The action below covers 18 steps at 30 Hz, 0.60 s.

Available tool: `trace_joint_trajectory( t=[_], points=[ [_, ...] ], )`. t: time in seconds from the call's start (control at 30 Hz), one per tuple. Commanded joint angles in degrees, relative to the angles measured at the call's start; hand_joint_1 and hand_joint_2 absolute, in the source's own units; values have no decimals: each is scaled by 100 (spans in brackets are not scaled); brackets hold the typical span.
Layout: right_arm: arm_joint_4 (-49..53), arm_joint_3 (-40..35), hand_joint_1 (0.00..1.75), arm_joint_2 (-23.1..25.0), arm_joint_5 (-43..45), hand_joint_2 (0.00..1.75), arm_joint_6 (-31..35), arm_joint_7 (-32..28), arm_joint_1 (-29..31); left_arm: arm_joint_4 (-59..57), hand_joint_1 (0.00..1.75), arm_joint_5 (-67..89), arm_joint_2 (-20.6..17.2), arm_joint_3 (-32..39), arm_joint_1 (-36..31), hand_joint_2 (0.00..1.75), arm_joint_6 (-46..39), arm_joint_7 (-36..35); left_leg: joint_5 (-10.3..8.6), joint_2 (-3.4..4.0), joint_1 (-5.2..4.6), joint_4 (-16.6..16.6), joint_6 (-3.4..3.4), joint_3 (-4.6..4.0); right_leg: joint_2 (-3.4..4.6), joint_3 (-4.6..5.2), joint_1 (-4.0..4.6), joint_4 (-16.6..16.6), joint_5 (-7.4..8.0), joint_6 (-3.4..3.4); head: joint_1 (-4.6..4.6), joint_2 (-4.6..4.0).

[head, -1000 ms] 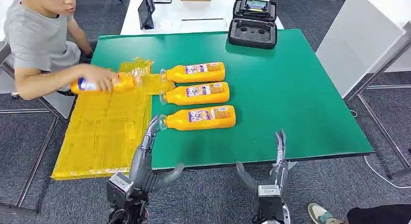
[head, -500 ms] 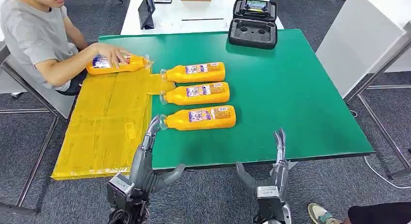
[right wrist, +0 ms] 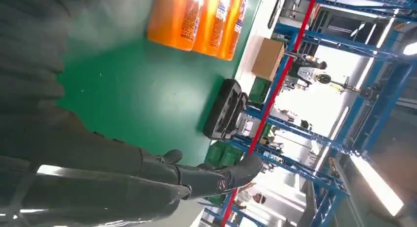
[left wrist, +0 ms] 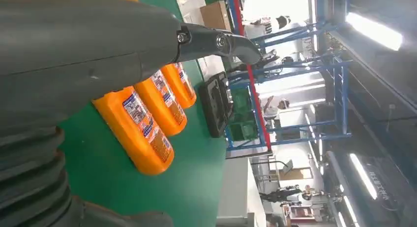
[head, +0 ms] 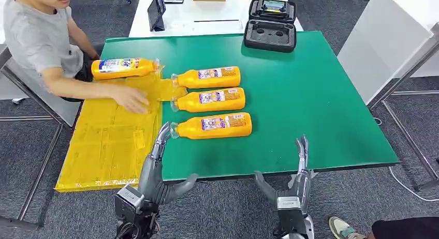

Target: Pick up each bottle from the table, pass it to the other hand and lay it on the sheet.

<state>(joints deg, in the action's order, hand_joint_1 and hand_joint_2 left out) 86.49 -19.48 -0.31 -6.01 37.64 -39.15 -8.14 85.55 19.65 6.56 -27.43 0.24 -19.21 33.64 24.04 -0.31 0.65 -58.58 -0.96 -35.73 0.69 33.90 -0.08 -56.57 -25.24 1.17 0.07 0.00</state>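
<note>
- Spreading across the middle of the head view was the green surface [head: 300,94]; its near edge lay behind both arms.
- Draped over its left side lay the yellow sheet [head: 111,140], the near end overhanging the edge.
- At the far left sat a person [head: 39,40], the head cut off by the frame, one hand [head: 132,99] moving above the sheet.
- At the far edge stood an open black case [head: 270,24], its contents too small to tell.
- Three orange bottles lay on their sides in a row on the bare green, caps toward the sheet: far bottle [head: 207,77], middle bottle [head: 208,100], near bottle [head: 212,125]. Label print was illegible.
- A fourth bottle [head: 124,68] lay on the sheet's far end.
- The left hand [head: 158,151] was open, gripping nothing, fingers stretched out with the tips high above the table.
- The right hand [head: 299,164] was open too, holding nothing, fingers straight at the near edge, well apart from the bottles.
</note>
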Motion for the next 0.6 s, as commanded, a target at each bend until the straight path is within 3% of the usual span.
trace_joint_trajectory(
  t=[0.03, 0.6],
  points=[
    [-309, 508, 0, 75, 190, 175, -354, 124, 183, -643, 0, 604, 73, 102, -283, 175, -726, -389, 7, -4, -5, 13, 0, 39, -14, -40, -3, 13, -9, 2, 0, 0],
    [-437, 483, 0, 118, 145, 175, -493, 138, 71, -985, 0, 763, 64, 144, -409, 175, -920, -472, 4, -3, -1, 8, 2, 21, -10, -22, 0, 8, -5, 0, 0, 0]
  ],
)
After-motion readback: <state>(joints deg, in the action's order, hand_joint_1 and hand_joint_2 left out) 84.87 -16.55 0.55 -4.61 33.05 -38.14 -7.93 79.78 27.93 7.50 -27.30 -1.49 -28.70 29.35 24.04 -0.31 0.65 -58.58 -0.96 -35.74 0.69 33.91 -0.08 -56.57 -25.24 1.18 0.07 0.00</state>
